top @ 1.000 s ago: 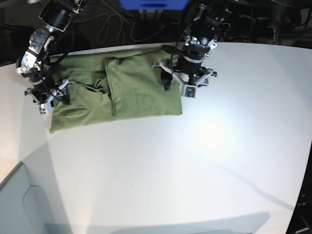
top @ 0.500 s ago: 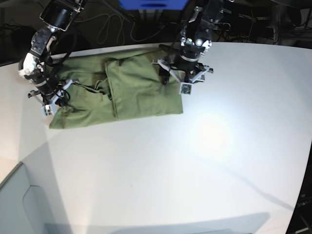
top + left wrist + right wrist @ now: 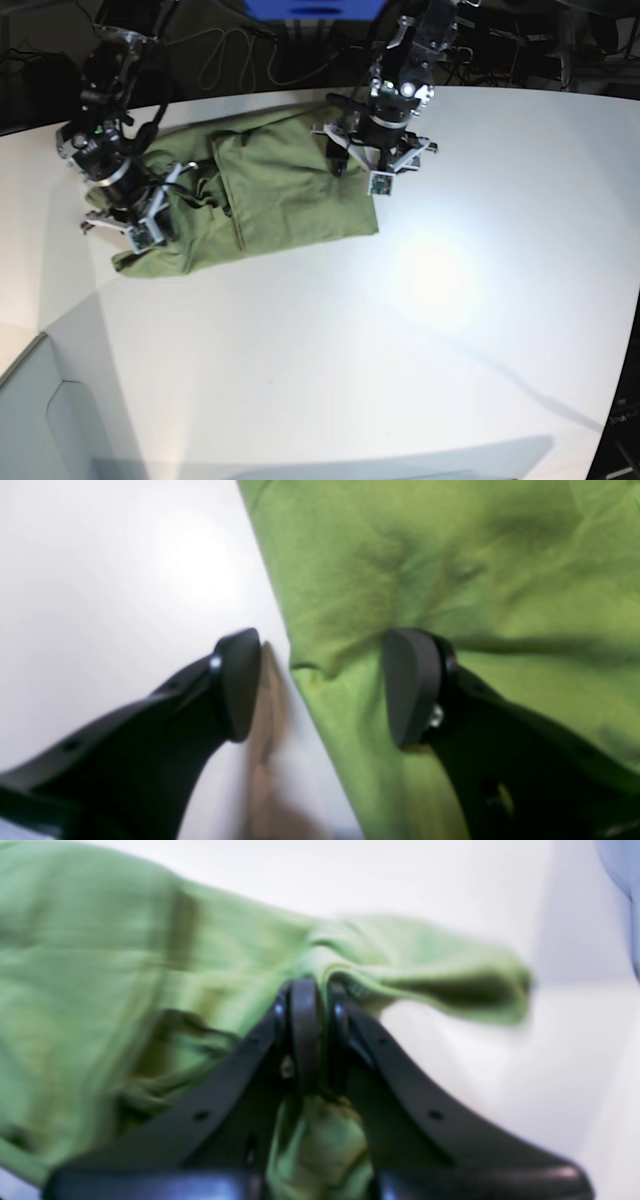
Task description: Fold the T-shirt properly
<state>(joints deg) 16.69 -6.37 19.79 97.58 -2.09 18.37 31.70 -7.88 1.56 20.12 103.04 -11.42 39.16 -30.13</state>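
The olive-green T-shirt [image 3: 280, 190] lies partly folded and wrinkled at the back of the white table [image 3: 450, 330]. My right gripper [image 3: 128, 215] is at the shirt's left end. In the right wrist view the right gripper [image 3: 312, 1010] is shut on a bunched fold of the T-shirt [image 3: 100, 950], which lifts off the table. My left gripper [image 3: 362, 160] hovers over the shirt's right edge. In the left wrist view the left gripper [image 3: 320, 685] is open and straddles that edge, one fingertip [image 3: 235, 685] over bare table, the other [image 3: 410, 685] on the T-shirt [image 3: 450, 555].
Dark cables and equipment sit behind the table's far edge, with a blue object [image 3: 315, 8] at the top. A pale grey panel [image 3: 40, 420] lies beyond the table's front-left edge. White tabletop stretches in front of and to the right of the shirt.
My right gripper has shut on the shirt's left end and moved right and forward, bunching the cloth inward. The left gripper shifted slightly toward the back and stays open.
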